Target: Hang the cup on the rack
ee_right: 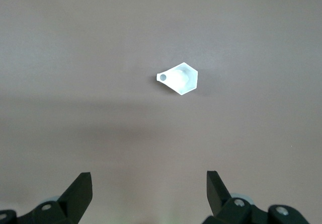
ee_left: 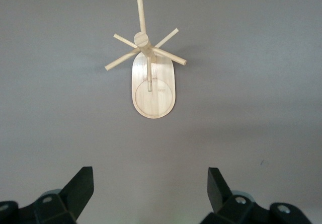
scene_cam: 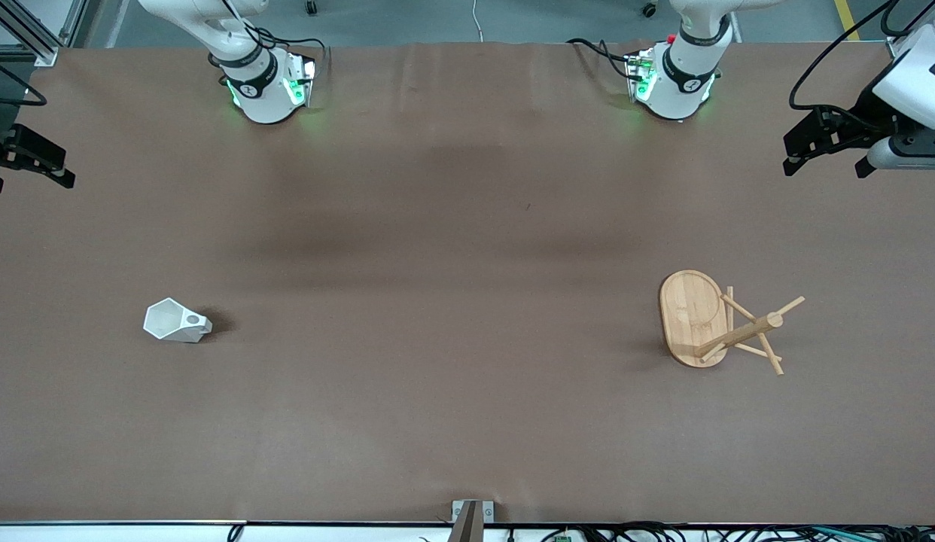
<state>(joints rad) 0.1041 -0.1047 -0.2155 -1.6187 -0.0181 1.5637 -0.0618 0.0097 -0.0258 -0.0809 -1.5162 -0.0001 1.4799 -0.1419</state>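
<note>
- Right gripper [ee_right: 148,186] spread, empty, high over cup [scene_cam: 176,322].
- Left gripper [ee_left: 151,183] spread, waits w/ rack [scene_cam: 720,324] well apart.
- Risk: faceted cup may slip/twist if pinched off-centre.

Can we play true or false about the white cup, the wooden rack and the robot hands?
1. The cup is hanging on the rack. False: it sits on the table, toward the right arm's end.
2. The rack stands toward the left arm's end of the table. True.
3. The left gripper is open and holds nothing. True.
4. The right gripper is squeezing the cup. False: it is open, apart from the cup.
5. The cup's handle has a round hole. True.
</note>
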